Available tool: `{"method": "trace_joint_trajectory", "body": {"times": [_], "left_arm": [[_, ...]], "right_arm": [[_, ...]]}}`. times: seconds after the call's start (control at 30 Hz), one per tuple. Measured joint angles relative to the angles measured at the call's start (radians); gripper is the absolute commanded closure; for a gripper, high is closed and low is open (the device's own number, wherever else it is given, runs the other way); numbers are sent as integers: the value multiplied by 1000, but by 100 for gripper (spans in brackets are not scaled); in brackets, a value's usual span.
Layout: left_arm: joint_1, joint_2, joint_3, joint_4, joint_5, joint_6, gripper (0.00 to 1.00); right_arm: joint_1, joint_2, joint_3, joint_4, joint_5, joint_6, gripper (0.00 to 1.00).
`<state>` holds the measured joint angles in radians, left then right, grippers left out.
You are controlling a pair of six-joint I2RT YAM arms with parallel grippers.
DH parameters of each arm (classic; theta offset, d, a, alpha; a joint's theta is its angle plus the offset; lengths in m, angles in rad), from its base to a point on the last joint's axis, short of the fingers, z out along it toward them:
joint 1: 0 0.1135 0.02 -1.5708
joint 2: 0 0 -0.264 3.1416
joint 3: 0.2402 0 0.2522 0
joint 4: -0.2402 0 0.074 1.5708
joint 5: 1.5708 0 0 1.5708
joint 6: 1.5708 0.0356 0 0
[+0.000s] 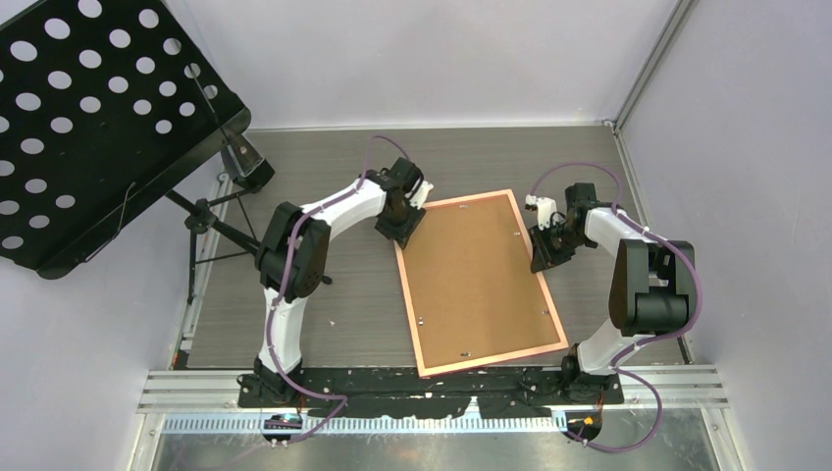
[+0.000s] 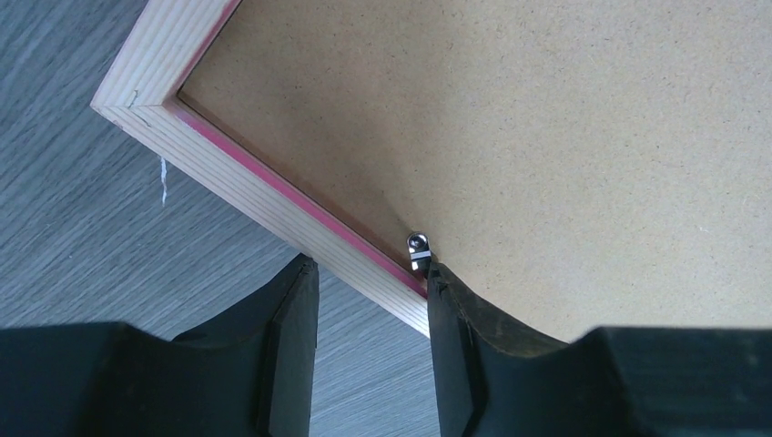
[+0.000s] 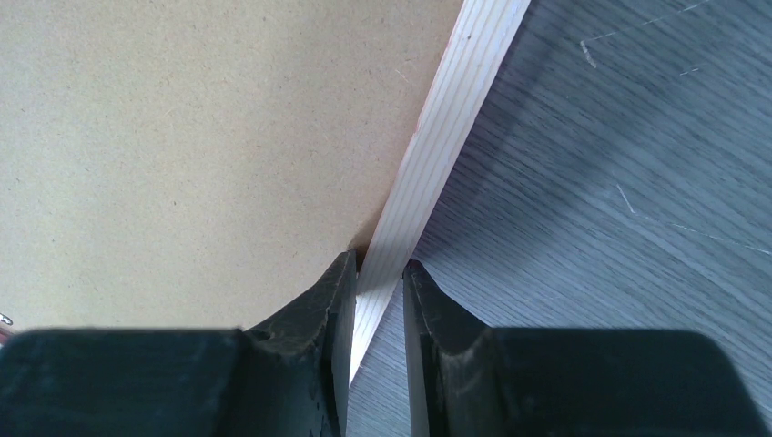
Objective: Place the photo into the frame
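Note:
The frame lies face down on the grey table, its brown board back up. The photo is hidden. My left gripper is at the frame's far left edge. In the left wrist view it is shut on the pink-edged rail, one finger over the table, the other on the board beside a small metal clip. My right gripper is at the frame's right edge. In the right wrist view it is shut on the pale wooden rail, one finger over the board.
A black perforated music stand fills the far left, its tripod legs reaching the table's left edge. Grey walls close in at the back and right. A metal rail carries both arm bases at the near edge.

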<state>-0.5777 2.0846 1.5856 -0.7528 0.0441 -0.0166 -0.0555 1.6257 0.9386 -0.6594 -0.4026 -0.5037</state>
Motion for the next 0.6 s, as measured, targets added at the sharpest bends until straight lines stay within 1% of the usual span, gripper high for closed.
{"method": "trace_joint_trajectory", "body": {"times": [0.07,0.23,0.3,0.37,0.43,0.47,0.53,0.6], "left_arm": [[-3,0,0,0,-6,1,72],[-16,-8,-10,6,-35,3,88],[-24,-14,-18,14,-53,5,92],[-34,-22,-30,26,-75,11,93],[-47,-32,-45,41,-100,23,90],[-52,-35,-50,47,-112,28,86],[-66,-45,-63,61,-143,44,71],[-76,-48,-67,67,-169,53,61]], "right_arm": [[0,0,0,0,0,0,94],[0,0,0,0,0,0,94],[0,0,0,0,0,0,95],[0,0,0,0,0,0,95],[0,0,0,0,0,-1,94],[0,0,0,0,1,-2,95],[0,0,0,0,1,-4,95],[0,0,0,0,1,-6,95]]}}
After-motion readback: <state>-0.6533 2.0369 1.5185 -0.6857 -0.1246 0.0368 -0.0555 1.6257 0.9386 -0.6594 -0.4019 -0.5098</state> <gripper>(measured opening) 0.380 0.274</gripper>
